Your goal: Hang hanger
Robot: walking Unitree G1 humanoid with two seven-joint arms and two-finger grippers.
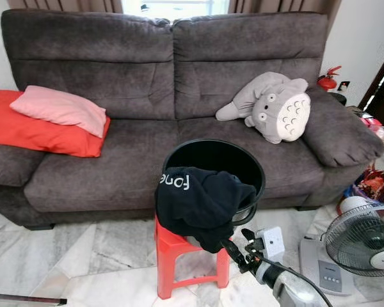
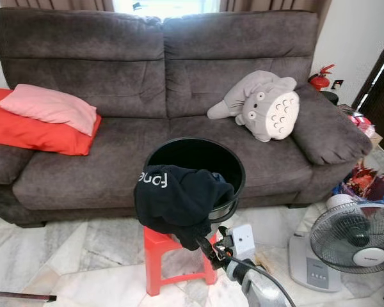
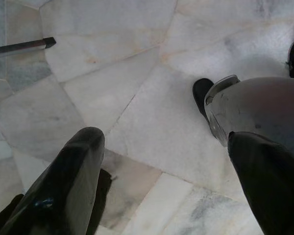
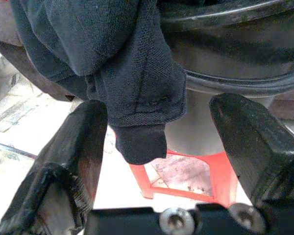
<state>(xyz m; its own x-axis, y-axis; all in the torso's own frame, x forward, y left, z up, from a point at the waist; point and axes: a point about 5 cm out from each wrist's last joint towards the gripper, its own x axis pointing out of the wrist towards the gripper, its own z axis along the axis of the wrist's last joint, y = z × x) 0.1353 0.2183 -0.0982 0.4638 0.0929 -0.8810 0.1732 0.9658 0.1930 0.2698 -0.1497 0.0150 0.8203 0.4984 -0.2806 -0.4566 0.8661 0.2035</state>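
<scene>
A black garment with white lettering hangs over the front rim of a black bucket. The bucket stands on a red plastic stool in front of the sofa. My right gripper is open just below the garment's lower end. In the right wrist view a dark cuff hangs between the two spread fingers, apart from both. My left gripper hangs open over the marble floor, holding nothing. I see no hanger.
A grey sofa stands behind the stool, with red and pink pillows and a grey plush toy. A standing fan is at the right. A dark bar lies on the floor at the left.
</scene>
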